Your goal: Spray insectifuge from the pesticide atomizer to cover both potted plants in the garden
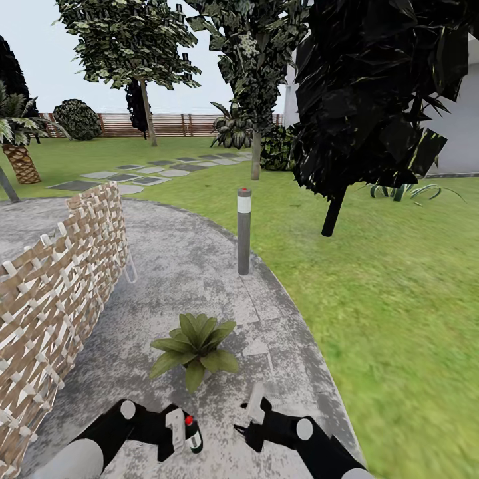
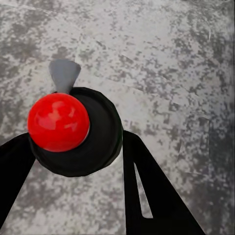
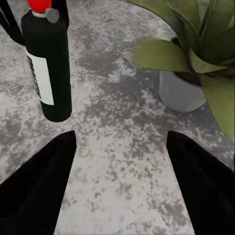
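left tool (image 1: 181, 432) clasping pesticide atomizer (image 1: 192, 434), upright

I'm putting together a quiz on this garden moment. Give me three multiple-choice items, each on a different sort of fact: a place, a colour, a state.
1. Where is the potted plant?
A. on the lawn
B. on the stone patio, ahead of both grippers
C. on the wicker chair

2. What colour is the spray bottle's top?
A. red
B. yellow
C. white

3. What state is the right gripper in?
A. shut on the bottle
B. shut on a leaf
C. open

Answers:
1 B: the potted plant stands on the patio, beyond the left gripper and right gripper.
2 A: the spray bottle has a red cap.
3 C: its fingers are spread with nothing between them.
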